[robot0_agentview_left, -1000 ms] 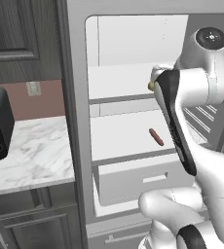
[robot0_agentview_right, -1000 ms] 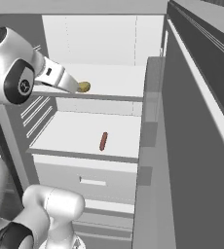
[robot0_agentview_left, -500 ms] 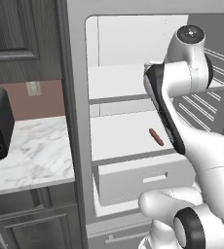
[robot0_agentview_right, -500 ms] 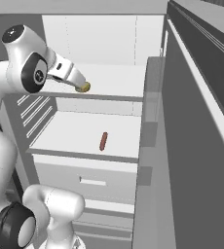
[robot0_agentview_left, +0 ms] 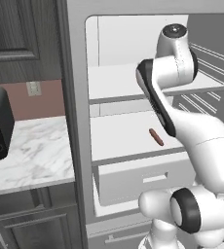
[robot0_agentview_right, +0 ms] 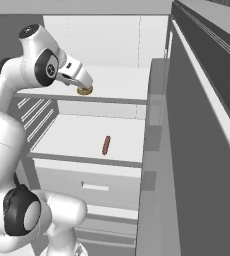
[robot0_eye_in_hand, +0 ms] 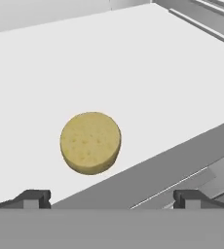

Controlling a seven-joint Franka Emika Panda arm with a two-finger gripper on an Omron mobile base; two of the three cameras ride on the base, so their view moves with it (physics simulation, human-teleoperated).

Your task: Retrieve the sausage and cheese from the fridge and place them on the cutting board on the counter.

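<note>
White arm (robot0_agentview_left: 201, 141), glossy rounded link shells, smooth plastic look. Dark grey to black discs cap the joints: one at the top of the arm with a small pale dot at its centre, one large ring low at the base. A long black band runs down the side seam of one link. End effector (robot0_agentview_right: 84, 86) body is white and boxy, tapering toward the tips; in the hand view its two fingertips (robot0_eye_in_hand: 33, 197) are small, dark grey, blocky. No cables or screws can be made out.
</note>
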